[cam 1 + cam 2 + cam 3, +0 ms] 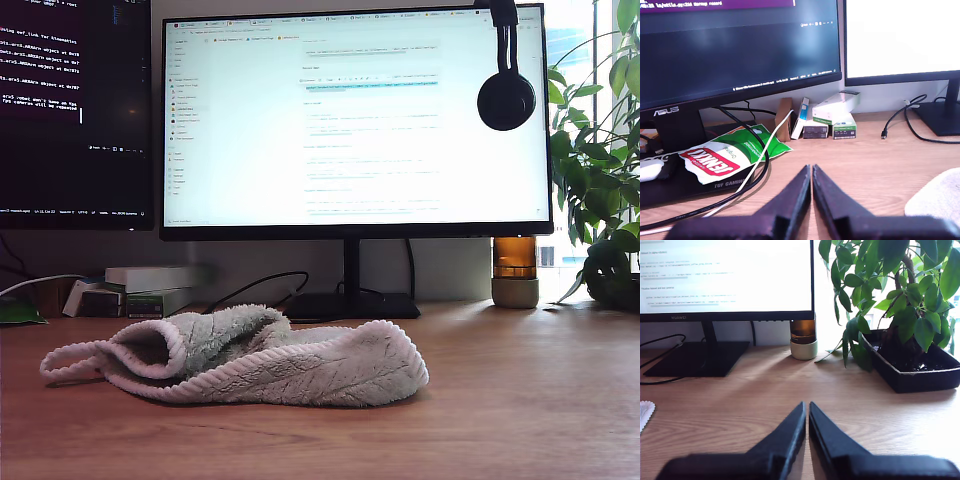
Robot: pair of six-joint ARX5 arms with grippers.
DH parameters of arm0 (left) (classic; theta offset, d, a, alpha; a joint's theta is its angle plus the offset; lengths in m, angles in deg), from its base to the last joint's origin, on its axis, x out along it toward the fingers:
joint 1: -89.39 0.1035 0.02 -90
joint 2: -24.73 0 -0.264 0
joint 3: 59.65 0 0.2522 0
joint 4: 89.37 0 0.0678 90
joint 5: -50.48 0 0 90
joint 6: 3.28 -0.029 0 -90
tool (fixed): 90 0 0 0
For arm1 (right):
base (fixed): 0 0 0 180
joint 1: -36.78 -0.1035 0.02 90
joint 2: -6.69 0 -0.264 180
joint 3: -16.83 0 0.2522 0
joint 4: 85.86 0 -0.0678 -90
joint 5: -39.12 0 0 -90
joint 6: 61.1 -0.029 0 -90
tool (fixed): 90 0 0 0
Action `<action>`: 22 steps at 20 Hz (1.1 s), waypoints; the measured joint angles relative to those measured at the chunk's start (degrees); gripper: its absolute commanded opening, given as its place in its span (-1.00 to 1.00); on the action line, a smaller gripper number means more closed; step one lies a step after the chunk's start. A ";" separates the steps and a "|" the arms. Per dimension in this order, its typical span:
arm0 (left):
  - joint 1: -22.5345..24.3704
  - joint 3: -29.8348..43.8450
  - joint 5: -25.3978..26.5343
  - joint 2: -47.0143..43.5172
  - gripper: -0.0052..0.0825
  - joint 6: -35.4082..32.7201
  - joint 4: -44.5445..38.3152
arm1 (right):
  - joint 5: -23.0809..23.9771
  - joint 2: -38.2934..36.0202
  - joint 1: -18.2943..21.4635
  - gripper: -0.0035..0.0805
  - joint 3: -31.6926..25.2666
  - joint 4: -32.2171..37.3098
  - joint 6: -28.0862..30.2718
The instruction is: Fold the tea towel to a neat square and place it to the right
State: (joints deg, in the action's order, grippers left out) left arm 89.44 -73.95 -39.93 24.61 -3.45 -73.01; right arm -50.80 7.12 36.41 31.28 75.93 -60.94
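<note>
The tea towel point(240, 357) sits crumpled on the desk point(520, 400), left of centre in the exterior view, in front of the big bright monitor point(355, 120). Not folded at all: one lumpy heap, ribbed hem curling round the front, a looped bit trailing off toward the exterior view's left. Long axis runs roughly across the exterior view, parallel to the monitor.

Neither arm shows in the exterior view, so placement comes from the wrist cams only.

My first gripper point(811, 172): jaws pinched together, nothing between them. It looks over bare wood toward the dark monitor point(735, 45), a green-and-red packet point(727, 152) and some small boxes point(832, 120). A corner of the tea towel point(937, 197) is in its frame, just beside the gripper and off to one side.

My second gripper point(806, 410): also clenched and empty, facing the amber bottle point(803, 337) and potted plant point(900, 315). Only a sliver of the towel's hem point(645, 412) appears at its frame edge, further off.

Judgement: first gripper is nearer; the towel lies between the 2. Both must release before any grasp. The heap needs spreading flat first.

Surface: smooth wood, towel should slide easily. There's room on the plant side of the desk, exterior view's right, for placing. Cables point(255, 285) behind the towel are a snag risk.
</note>
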 measured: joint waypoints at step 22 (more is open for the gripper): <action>-1.14 -0.04 -15.58 0.00 -0.93 7.52 -1.75 | -16.39 0.00 -1.25 -0.95 0.52 -2.19 -12.22</action>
State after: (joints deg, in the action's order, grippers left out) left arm 88.30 -73.99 -55.51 24.61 4.07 -74.76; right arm -67.19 7.12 35.17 31.80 73.74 -73.15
